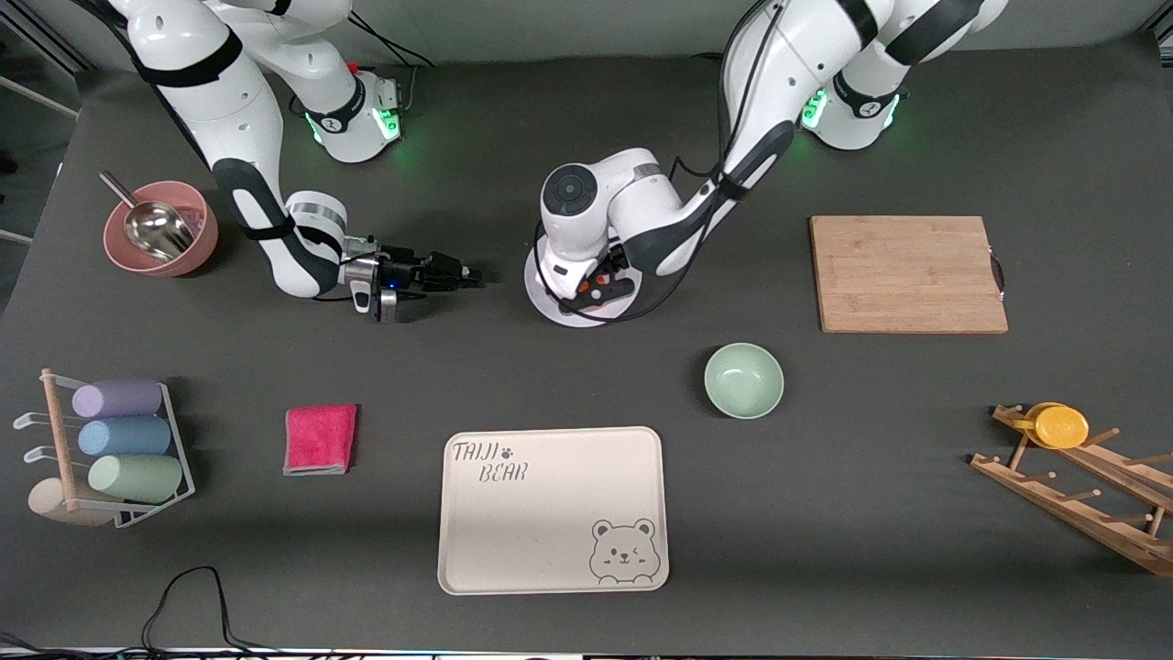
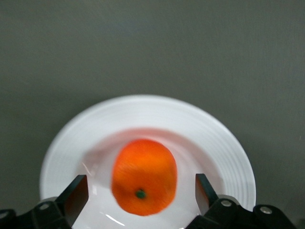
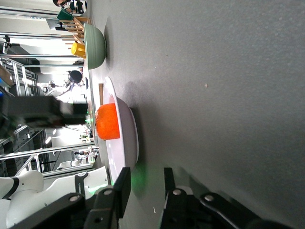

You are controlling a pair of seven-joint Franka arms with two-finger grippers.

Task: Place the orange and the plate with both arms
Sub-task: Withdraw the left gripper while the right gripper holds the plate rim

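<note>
Orange on plate, left gripper open above

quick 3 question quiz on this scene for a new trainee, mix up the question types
1. True or false: the orange lies on the plate.
2. The left gripper is: A) shut on the orange B) open over the orange C) parked above the cutting board.
3. Fill in: the right gripper, low beside the plate toward the right arm's end of the table, holds ____.

Key: 1 true; 2 B; 3 nothing.
</note>
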